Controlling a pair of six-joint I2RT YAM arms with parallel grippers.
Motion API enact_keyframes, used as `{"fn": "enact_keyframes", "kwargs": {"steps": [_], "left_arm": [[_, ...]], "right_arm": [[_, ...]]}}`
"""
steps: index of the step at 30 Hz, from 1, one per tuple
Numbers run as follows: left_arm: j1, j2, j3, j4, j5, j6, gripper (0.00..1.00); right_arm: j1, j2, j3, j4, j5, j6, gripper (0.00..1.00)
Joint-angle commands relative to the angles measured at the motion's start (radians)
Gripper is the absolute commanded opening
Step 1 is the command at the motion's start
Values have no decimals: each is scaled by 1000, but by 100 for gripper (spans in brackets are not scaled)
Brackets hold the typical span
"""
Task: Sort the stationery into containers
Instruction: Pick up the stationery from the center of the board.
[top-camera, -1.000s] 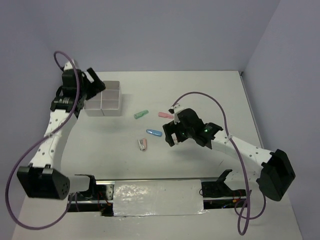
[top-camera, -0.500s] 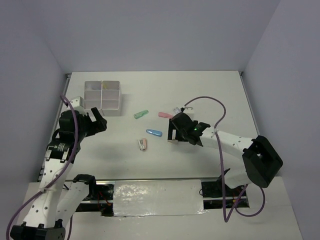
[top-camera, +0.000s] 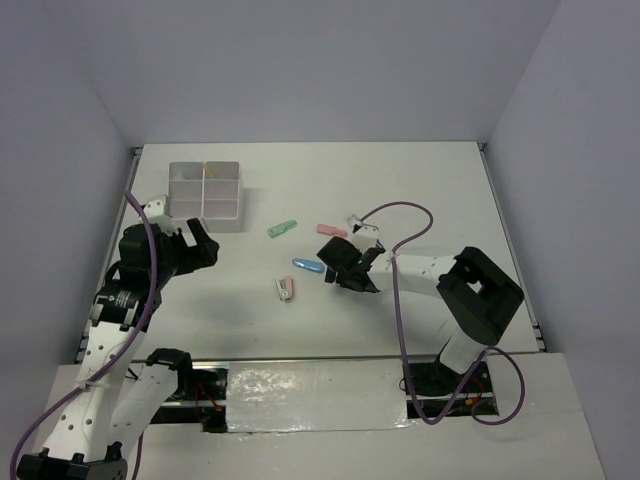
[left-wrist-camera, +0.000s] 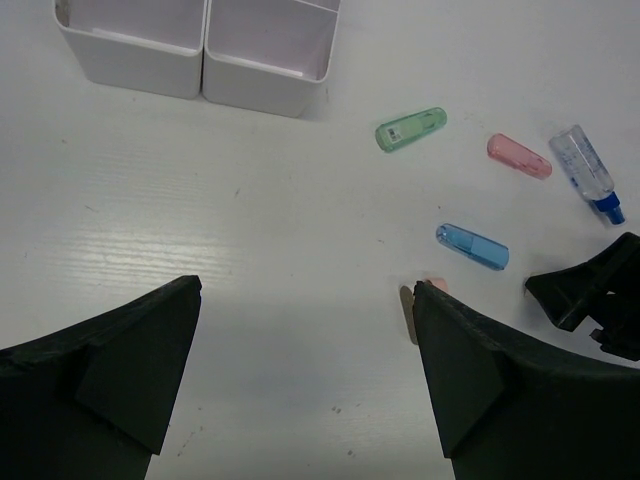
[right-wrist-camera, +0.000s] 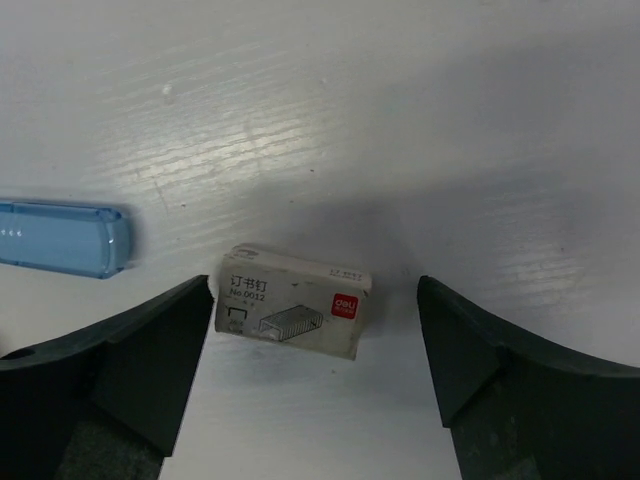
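Right gripper (right-wrist-camera: 315, 290) splayed wide astride a small rectangular cardboard staple box (right-wrist-camera: 293, 302), flat on the matte white table (right-wrist-camera: 400, 100); glossy blue capped stick (right-wrist-camera: 60, 238) just beside. Left gripper (left-wrist-camera: 307, 288) parted, empty, near the translucent square-celled plastic containers (left-wrist-camera: 265, 85). Rounded green stick (left-wrist-camera: 411, 129) and pink stick (left-wrist-camera: 519, 156) loose nearby.

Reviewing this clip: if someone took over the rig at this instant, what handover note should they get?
Left gripper: open, empty, above the table short of the containers.
Right gripper: open, one finger on each side of a small staple box, not closed on it.
Loose on the table: green stick, pink stick, blue stick, blue-tipped clear pen, a small pinkish item.
Done: unclear, as the compartments' contents cannot be read from these views.
Left: grasp the staple box, then sort it and the five other loose pieces.
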Motion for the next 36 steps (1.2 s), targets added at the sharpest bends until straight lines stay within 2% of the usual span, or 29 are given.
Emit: {"fn": "enact_keyframes", "kwargs": {"steps": [1,3,4,6,12,16,18,19,20,22,23,26,27,28,31,36], "left_arm": [[-8,-2,16,44,28,27,99],[-9,2,17,47,49,30,99],[-11,1,17,47,51,30,99],[-11,-2,16,47,51,30,99],[-14,-7,16,49,49,30,99],[-23,-4,11,53,70,32,99],[-29,7,11,67,98,26,99],[-28,14,11,72,159,8,99],[-28,40,11,82,197,-8,99],[-28,74,0,105,302,-78,99],[-29,102,-23,162,440,-153,99],[-37,99,-101,324,657,-337,99],[-44,90,-144,381,681,-449,99],[-54,81,-153,429,684,-491,98],[-123,41,-150,426,649,-572,94],[-209,1,-112,339,575,-571,88]], "right_arm": [[12,25,26,3,50,43,87],[12,35,19,7,49,44,80],[18,33,16,10,42,44,74],[27,33,12,14,41,41,71],[33,31,-9,56,3,15,55],[32,-20,-46,134,-31,-63,36],[47,-71,-93,255,-89,-220,23],[59,-137,-106,289,-94,-280,22],[70,-172,-135,366,-109,-439,22],[102,-284,-161,450,-284,-619,21],[120,-318,-178,492,-351,-761,23],[199,-427,-158,486,-465,-891,23],[214,-442,-140,471,-487,-920,23],[244,-464,-123,456,-522,-969,23],[292,-491,-55,422,-557,-1057,22],[366,-525,6,426,-591,-1100,23]]}}
